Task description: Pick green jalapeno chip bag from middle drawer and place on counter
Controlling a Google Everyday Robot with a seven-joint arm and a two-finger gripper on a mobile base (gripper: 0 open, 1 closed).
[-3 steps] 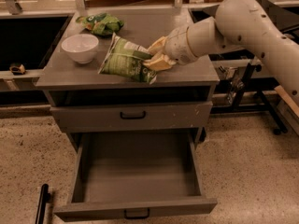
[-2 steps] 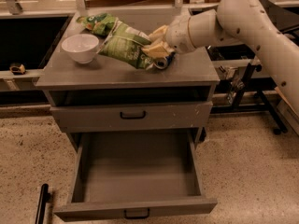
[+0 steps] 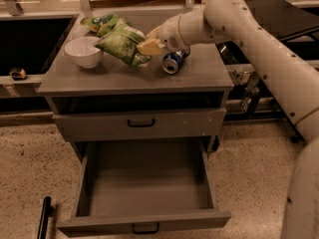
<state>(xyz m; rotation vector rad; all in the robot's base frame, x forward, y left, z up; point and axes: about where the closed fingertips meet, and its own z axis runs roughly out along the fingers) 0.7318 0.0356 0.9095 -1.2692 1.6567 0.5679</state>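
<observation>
The green jalapeno chip bag (image 3: 122,46) is pale green and white. My gripper (image 3: 148,45) is opening at its right end, with the bag tilted just above the counter (image 3: 129,76), right of the white bowl (image 3: 83,51). The middle drawer (image 3: 144,180) is pulled out below; its grey floor is bare. The arm reaches in from the upper right.
A brighter green bag (image 3: 102,23) lies at the back left of the counter, behind the bowl. A blue can (image 3: 173,62) lies on its side right of the gripper. The closed drawer front (image 3: 139,123) with white specks sits above the open drawer.
My gripper has carried the chip bag further left and back over the counter, toward the white bowl. The blue can now shows to its right.
</observation>
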